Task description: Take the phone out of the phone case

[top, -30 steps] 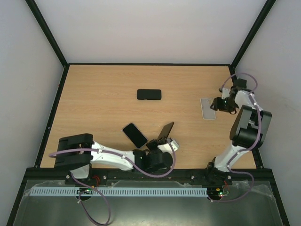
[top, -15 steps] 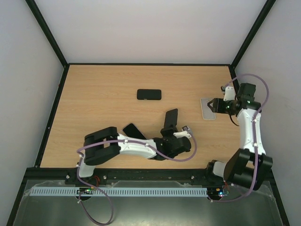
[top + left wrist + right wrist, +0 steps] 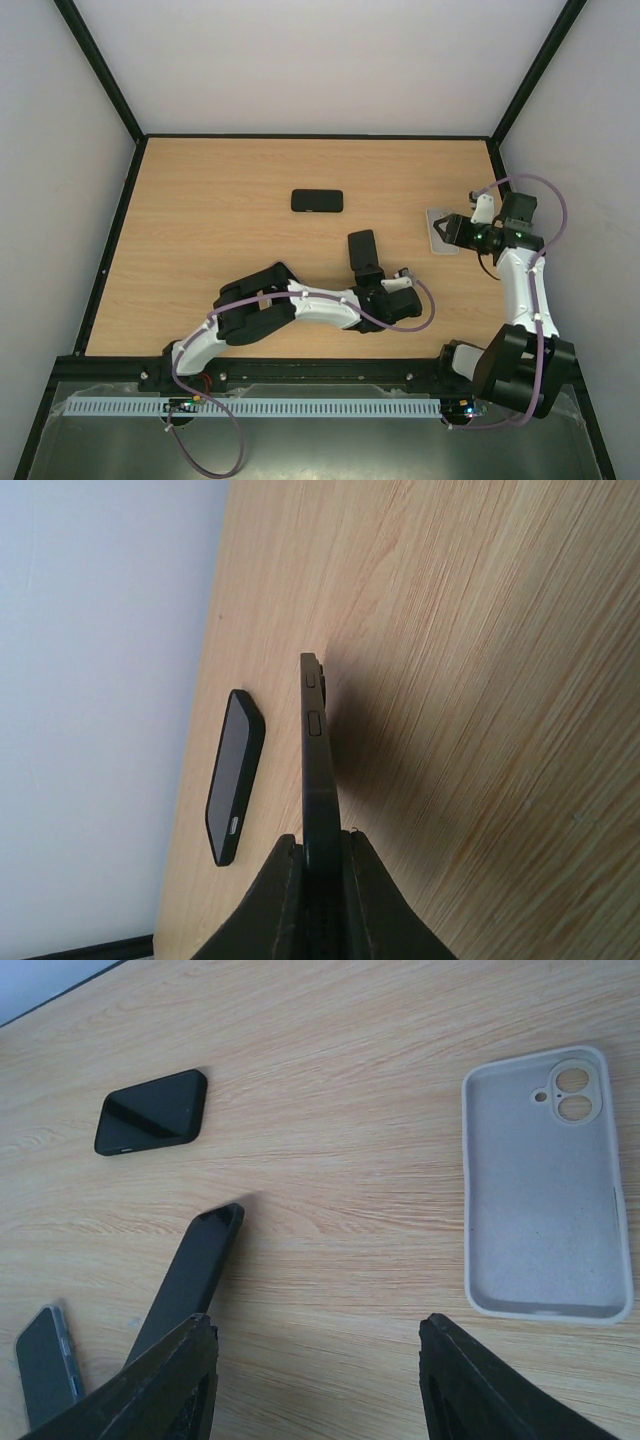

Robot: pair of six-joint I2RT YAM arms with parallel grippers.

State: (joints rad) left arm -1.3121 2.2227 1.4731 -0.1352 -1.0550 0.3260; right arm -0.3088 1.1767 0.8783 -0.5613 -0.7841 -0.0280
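Note:
My left gripper (image 3: 372, 280) is shut on the black phone and holds it up off the table near the middle. In the left wrist view the phone stands edge-on between the fingers (image 3: 285, 880), side buttons showing. It also shows in the right wrist view (image 3: 190, 1270). My right gripper (image 3: 452, 228) is open and empty at the right, beside a light grey empty case (image 3: 441, 231); its jaws stand wide apart in the right wrist view (image 3: 315, 1360).
A glossy black phone (image 3: 317, 200) lies flat at the back centre, also in the left wrist view (image 3: 235, 775) and right wrist view (image 3: 150, 1112). The grey case (image 3: 545, 1190) lies open side up. Another phone (image 3: 45, 1365) lies near the left arm. Walls stand close on both sides.
My left arm has swung right and forward with the black phone, now covering another phone at near centre in the top view. My right gripper has shifted slightly beside the grey case.

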